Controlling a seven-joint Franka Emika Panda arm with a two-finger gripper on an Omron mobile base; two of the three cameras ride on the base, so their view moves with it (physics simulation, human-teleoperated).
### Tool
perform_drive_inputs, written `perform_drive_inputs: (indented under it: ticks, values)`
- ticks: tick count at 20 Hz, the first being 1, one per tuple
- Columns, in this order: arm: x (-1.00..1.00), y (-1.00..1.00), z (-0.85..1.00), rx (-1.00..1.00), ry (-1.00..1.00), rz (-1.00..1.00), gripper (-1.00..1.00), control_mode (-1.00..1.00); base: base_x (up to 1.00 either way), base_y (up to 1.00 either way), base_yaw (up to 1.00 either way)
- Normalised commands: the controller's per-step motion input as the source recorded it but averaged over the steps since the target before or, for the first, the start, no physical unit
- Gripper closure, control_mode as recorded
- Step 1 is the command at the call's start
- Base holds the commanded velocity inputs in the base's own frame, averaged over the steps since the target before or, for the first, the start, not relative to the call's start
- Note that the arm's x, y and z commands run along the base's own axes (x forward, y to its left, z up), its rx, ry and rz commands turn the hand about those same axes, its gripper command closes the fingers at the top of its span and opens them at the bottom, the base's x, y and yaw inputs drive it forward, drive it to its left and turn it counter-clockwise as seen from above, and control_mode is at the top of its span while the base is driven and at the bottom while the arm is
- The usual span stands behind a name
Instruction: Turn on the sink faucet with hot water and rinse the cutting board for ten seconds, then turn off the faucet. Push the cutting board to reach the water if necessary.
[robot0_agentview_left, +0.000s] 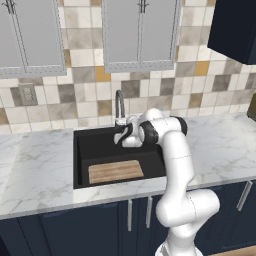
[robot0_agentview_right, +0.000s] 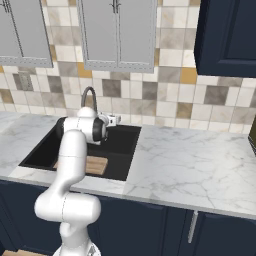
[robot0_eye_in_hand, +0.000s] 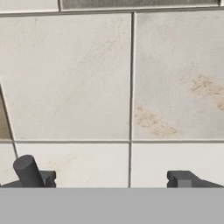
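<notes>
Now the gripper (robot0_eye_in_hand: 111, 178) stands wide open and empty at the faucet (robot0_agentview_left: 119, 107), facing the wall tiles (robot0_eye_in_hand: 87, 78), cutting board (robot0_agentview_left: 116, 171) lying below in the sink (robot0_agentview_left: 82, 150).

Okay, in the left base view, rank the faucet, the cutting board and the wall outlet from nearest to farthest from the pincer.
1. The faucet, right beside the open pincer, at the sink's back edge.
2. The cutting board, down on the basin floor, in front.
3. The wall outlet, far left on the tiles.
</notes>
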Motion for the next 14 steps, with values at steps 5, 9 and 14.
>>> perform_drive_inputs:
  ticks: [5, 9, 14]
  values:
    - [-0.66, -0.19, 0.0, 0.0, 0.0, 0.0, -1.0, -1.0, 0.0, 0.0, 0.0]
    - [-0.75, -0.23, 0.0, 0.0, 0.0, 0.0, -1.0, -1.0, 0.0, 0.0, 0.0]
    - [-0.35, -0.28, 0.0, 0.0, 0.0, 0.0, -1.0, -1.0, 0.0, 0.0, 0.0]
